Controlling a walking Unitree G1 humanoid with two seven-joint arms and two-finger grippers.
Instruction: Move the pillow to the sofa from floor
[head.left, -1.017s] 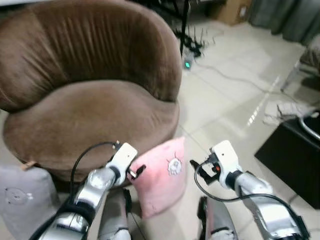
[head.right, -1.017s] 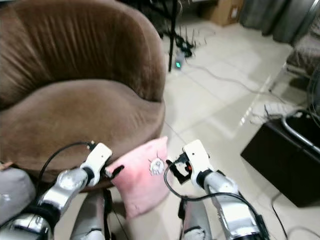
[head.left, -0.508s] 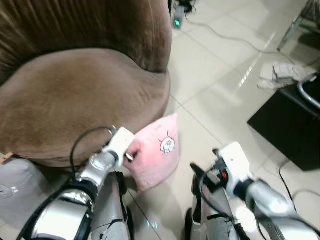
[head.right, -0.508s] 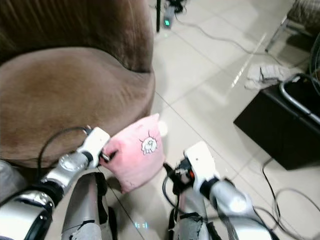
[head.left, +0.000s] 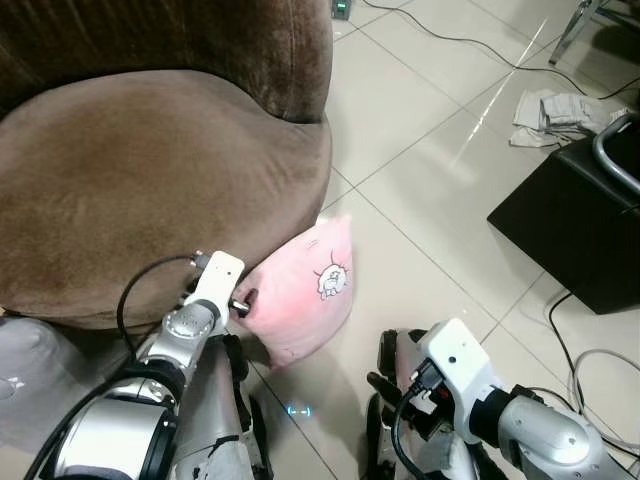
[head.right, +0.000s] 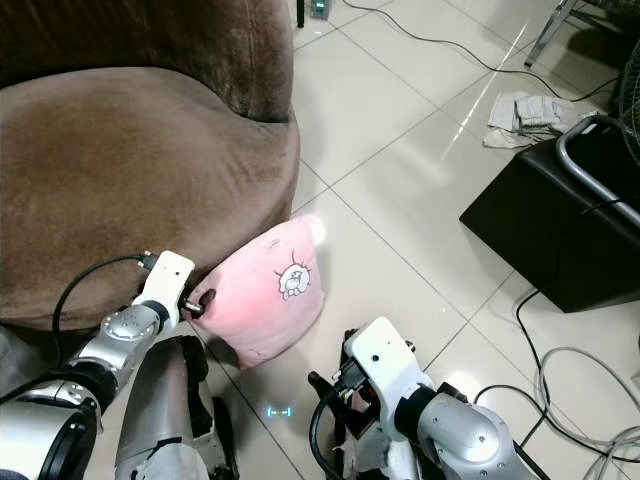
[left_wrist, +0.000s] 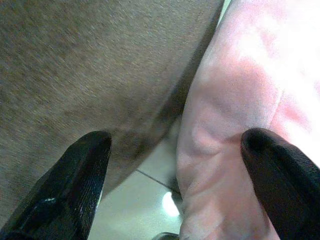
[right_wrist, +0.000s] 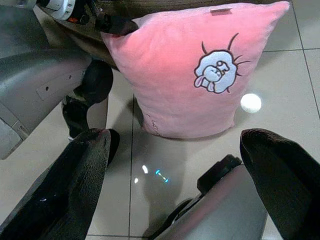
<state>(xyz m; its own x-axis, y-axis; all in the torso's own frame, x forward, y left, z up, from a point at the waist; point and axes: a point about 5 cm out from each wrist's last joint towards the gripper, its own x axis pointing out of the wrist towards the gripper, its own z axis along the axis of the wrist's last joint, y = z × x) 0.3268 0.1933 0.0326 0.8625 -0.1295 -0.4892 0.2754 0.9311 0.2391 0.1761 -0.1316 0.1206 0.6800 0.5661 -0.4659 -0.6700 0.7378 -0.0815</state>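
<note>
Pillow (head.left: 305, 295), one, pink, leans against one brown sofa (head.left: 140, 190).

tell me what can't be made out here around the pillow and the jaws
- Pink pillow: its back face, leaning on the brown sofa, is hidden in the eye views by the pillow itself.
- Left gripper: whether either of its jaws touches the pillow's edge; in the left wrist view the jaws stand wide apart.
- Right gripper: in the eye views its jaws are partly hidden under its own white wrist housing.
- Grey cushion: cut off by the left eye view's edge.
</note>
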